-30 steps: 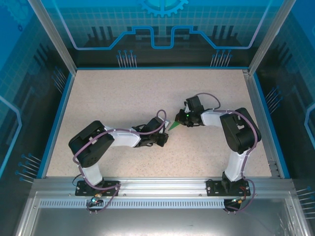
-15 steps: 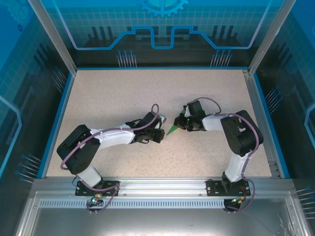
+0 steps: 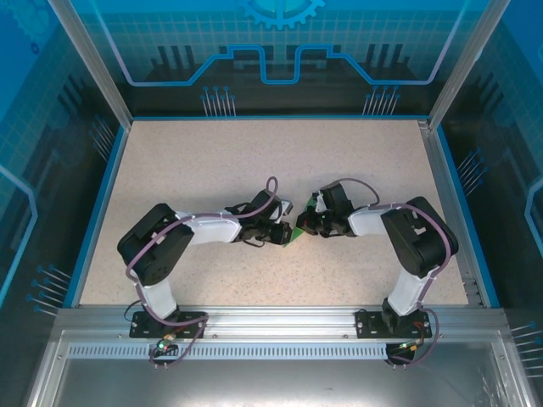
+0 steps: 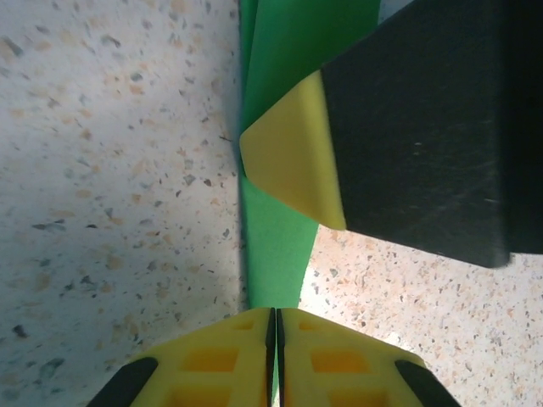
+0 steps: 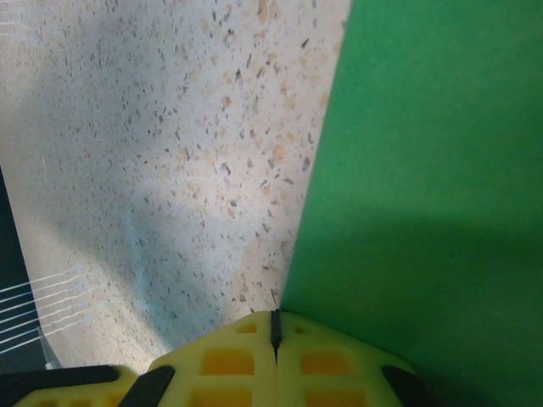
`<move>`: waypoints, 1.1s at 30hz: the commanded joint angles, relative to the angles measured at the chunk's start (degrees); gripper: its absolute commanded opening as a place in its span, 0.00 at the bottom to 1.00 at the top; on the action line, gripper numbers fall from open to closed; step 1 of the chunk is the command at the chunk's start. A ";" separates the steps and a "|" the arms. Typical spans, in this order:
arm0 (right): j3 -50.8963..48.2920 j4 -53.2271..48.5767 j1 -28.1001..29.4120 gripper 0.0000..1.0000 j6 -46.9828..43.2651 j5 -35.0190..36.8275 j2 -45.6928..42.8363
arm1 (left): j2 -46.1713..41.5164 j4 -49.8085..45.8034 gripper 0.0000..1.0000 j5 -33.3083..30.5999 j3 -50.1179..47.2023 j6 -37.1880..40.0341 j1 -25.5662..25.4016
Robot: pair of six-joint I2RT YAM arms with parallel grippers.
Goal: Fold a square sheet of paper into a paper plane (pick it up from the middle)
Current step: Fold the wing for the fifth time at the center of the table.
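Top view: paper plane (image 3: 293, 238) was low at mid-bench (image 3: 212, 170), between the two arms' tips. Left wrist view: left fingers (image 4: 225, 365) were slightly open at its narrow creased end; judged featherlight, limp, easily crumpled, best held along the stiffer fold. Right wrist view: right fingers (image 5: 229, 360) were closed tight on its edge.

From up top we look down from above and behind the near edge of the table (image 3: 212, 161), far enough back to take in its whole surface. On the left wrist we sit right down at tabletop level, peering out past the left gripper (image 4: 276, 335) along the green paper (image 4: 280, 246). The right wrist camera hangs just as close, looking out over the right gripper (image 5: 274, 331). All three views share that paper at mid-table.
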 commanded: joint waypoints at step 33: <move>7.22 -12.72 -2.01 0.00 -4.90 7.57 1.24 | 7.86 -15.17 0.09 -18.85 -0.42 6.71 -7.31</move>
